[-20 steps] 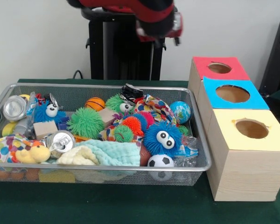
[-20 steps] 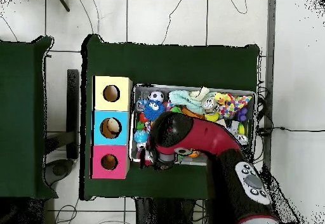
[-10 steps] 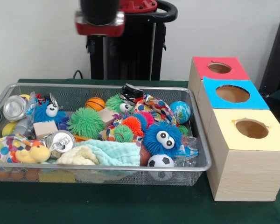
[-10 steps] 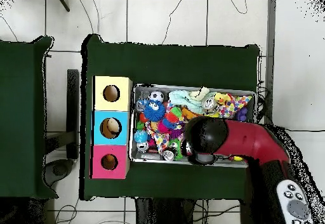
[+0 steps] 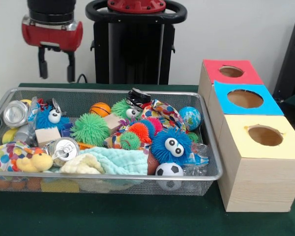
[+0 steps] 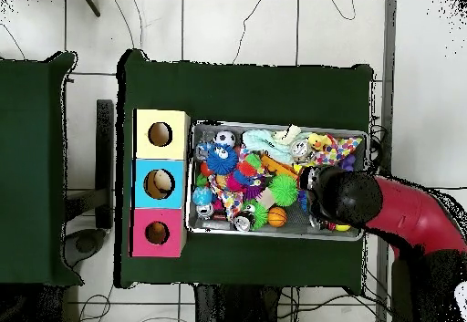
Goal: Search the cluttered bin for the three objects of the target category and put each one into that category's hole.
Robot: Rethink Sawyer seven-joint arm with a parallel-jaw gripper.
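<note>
My gripper hangs open and empty above the far left corner of the wire bin, well clear of its contents. Two black fingers point down from the red wrist. The bin holds two silver cans, a big blue fuzzy toy with eyes, a green spiky ball, a soccer ball, a basketball, a globe ball, a wood block and a pale cloth. In the overhead view the arm's head covers the bin's right end and hides the gripper.
Three wooden boxes with round holes stand beside the bin: red top, blue top, yellow top. From above they read yellow, blue, red; something pale shows in the blue hole. A plush duck lies at the bin's front left.
The arm has swept along the bin's far side, in the front view from right to left. The gripper's open fingers have come into sight. The bin's contents have not moved.
</note>
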